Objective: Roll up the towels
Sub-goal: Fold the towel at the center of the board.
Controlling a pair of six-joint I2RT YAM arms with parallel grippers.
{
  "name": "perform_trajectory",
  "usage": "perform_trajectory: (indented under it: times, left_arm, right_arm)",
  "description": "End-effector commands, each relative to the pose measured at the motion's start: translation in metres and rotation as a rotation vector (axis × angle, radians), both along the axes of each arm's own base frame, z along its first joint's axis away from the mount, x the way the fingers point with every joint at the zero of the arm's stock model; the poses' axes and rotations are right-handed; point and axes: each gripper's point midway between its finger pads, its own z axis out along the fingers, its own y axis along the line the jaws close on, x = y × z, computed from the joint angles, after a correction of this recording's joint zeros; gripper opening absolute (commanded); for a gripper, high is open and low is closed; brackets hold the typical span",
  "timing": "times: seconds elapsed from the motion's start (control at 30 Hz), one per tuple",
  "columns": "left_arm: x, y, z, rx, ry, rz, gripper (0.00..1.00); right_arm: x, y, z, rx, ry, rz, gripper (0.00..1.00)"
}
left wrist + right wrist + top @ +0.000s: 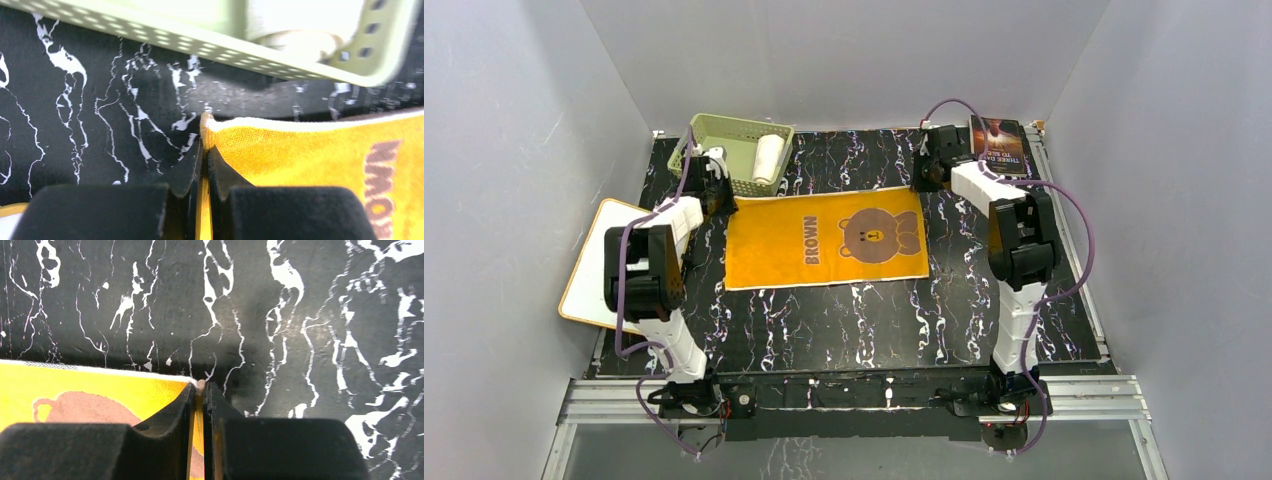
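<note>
L gripper (204, 152) & R gripper (201, 390) each clamp a far corner of orange towel (824, 240); roll prob. at start, next needs synced pull nearward.

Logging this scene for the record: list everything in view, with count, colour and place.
printed towel: one, orange-yellow with a brown bear, flat at table centre
white towel: one, white, rolled, inside the basket
basket: one, pale green, far left
board: one, white with tan edge, left side
book: one, dark cover, far right corner
table: one, black with white veins
left gripper: one, black, shut on the printed towel's far left corner
right gripper: one, black, shut on its far right corner
</note>
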Motion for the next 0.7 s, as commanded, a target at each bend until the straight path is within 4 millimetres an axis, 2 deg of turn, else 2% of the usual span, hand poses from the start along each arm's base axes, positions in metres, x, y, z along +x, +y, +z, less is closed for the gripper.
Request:
perform_trajectory:
  times: [0.0, 0.17, 0.4, 0.57, 0.67]
  left_arm:
    - [0.008, -0.011, 0.060, -0.056, -0.214, -0.080, 0.00]
    - [-0.025, -0.032, 0.062, -0.140, -0.293, -0.155, 0.00]
    - [-0.071, -0.029, 0.043, -0.150, -0.226, -0.096, 0.00]
    - [-0.098, -0.027, 0.028, -0.167, -0.163, -0.044, 0.00]
    - [-0.109, -0.023, 0.028, -0.152, -0.150, -0.019, 0.00]
  right_arm:
    - [0.021, -0.003, 0.073, 0.031, -0.198, 0.024, 0.00]
    - [-0.019, 0.004, 0.067, 0.114, -0.149, 0.038, 0.00]
    - [-0.084, -0.002, 0.067, 0.166, -0.138, 0.027, 0.00]
    - [-0.118, -0.011, 0.048, 0.136, -0.069, 0.018, 0.00]
    - [-0.134, -0.018, 0.040, 0.117, -0.048, 0.002, 0.00]
